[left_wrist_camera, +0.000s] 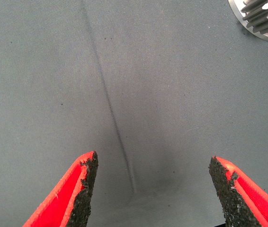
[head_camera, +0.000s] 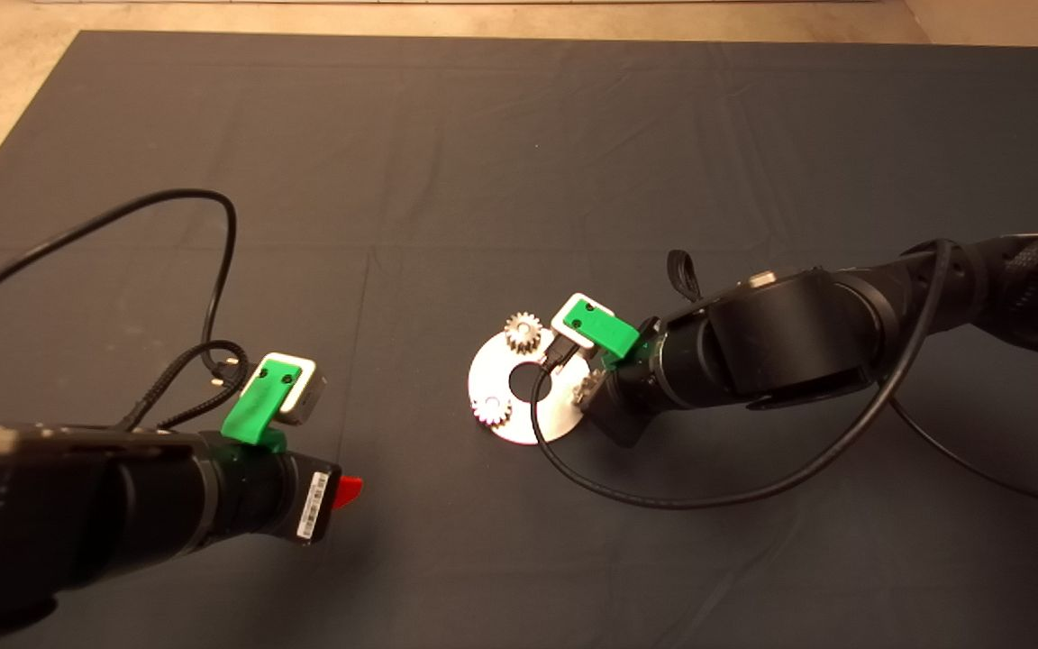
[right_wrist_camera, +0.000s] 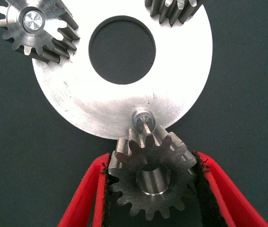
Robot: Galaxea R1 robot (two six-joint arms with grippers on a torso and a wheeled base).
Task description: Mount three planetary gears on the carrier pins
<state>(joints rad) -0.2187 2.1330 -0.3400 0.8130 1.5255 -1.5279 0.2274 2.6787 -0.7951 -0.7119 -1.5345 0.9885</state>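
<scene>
The right tool (right_wrist_camera: 150,189) is clamped on a small silvery-grey metal spur gear (right_wrist_camera: 152,178), its red fingers (right_wrist_camera: 84,198) pressing the toothed flanks from both sides so that the dark centre hole stays clear for a stud to enter. The gear hangs just beside the last bare short silver stud (right_wrist_camera: 142,117), near the rim of the flat round silver plate (right_wrist_camera: 172,90), with its bore not yet over the stud; I judge the next move needs a small shift toward the plate's centre before lowering.

2 other matching gears (head_camera: 524,333) (head_camera: 491,411) already sit on their studs, so 1 of 3 remains.

The left tool (left_wrist_camera: 155,189) waits well apart over the dark worktop mat (head_camera: 519,144), fingers spread with nothing between them, keeping clear of the plate.
</scene>
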